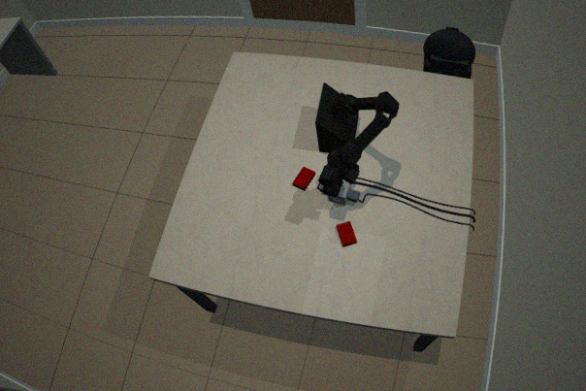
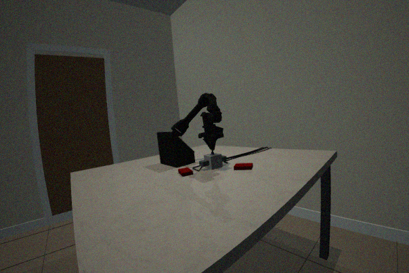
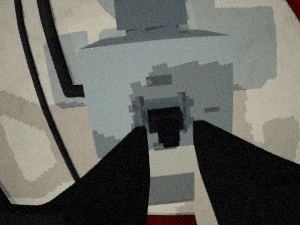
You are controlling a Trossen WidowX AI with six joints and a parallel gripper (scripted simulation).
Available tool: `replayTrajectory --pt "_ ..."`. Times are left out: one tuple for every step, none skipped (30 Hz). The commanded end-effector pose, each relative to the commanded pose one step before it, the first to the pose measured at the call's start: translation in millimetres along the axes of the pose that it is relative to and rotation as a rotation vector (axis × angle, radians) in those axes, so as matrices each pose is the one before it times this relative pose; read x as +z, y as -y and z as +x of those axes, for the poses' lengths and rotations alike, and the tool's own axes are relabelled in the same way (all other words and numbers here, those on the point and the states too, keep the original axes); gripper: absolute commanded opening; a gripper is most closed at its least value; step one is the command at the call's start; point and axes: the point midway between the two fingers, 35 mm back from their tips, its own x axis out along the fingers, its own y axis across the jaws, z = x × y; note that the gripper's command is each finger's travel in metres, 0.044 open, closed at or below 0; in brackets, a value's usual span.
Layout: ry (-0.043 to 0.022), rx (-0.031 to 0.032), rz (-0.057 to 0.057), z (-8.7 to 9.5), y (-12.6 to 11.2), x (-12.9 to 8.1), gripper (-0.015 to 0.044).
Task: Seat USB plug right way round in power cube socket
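The light grey power cube [image 1: 351, 195] [image 2: 214, 160] [image 3: 109, 88] stands mid-table. The dark USB plug [image 3: 163, 128] sits in the socket on the cube's top face, sunk low into it. My gripper [image 1: 335, 189] [image 2: 212, 151] [image 3: 170, 133] points straight down over that socket. Its two black fingers stand slightly apart on either side of the plug, with a small gap showing, so it is open. In the top and exterior views the plug is hidden by the fingers.
Two red blocks lie near the cube, one [image 1: 304, 178] [image 2: 185, 171] on one side and one [image 1: 346, 234] [image 2: 243, 166] on the other. Black cables [image 1: 417, 200] [image 2: 247, 152] [image 3: 47, 48] run from the cube to the table edge. The arm's base [image 1: 332, 117] [image 2: 173, 153] stands behind.
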Motion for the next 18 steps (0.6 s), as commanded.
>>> replayTrajectory --pt "-0.00008 0.00072 0.0014 -0.05 -0.20 -0.14 0.0095" --pt "0.00000 0.00000 0.0000 0.00 0.00 0.00 0.0095" --pt "0.00000 0.00000 0.0000 0.00 0.00 0.00 0.0095" --pt "0.00000 0.00000 0.0000 0.00 0.00 0.00 0.0095" --pt "0.00000 0.00000 0.0000 0.00 0.00 0.00 0.0095" --pt "0.00000 0.00000 0.0000 0.00 0.00 0.00 0.0095" --pt "0.00005 -0.00060 -0.0012 0.08 0.18 0.08 0.0095" --pt "-0.00004 -0.00001 0.0000 -0.99 0.01 0.05 0.0095" --pt "-0.00004 -0.00001 0.0000 -1.00 0.01 0.05 0.0095" --pt "-0.00004 -0.00001 0.0000 -1.00 0.01 0.05 0.0095" --pt "-0.00004 -0.00001 0.0000 -1.00 0.01 0.05 0.0095" --pt "-0.00004 -0.00001 0.0000 -1.00 0.01 0.05 0.0095" --pt "-0.00004 -0.00001 0.0000 -1.00 0.01 0.05 0.0095" --pt "-0.00004 -0.00001 0.0000 -1.00 0.01 0.05 0.0095" --pt "-0.00004 -0.00001 0.0000 -1.00 0.01 0.05 0.0095" --pt "-0.00004 -0.00001 0.0000 -1.00 0.01 0.05 0.0095" --pt "-0.00004 -0.00001 0.0000 -1.00 0.01 0.05 0.0095" --pt "-0.00004 -0.00001 0.0000 -1.00 0.01 0.05 0.0095"
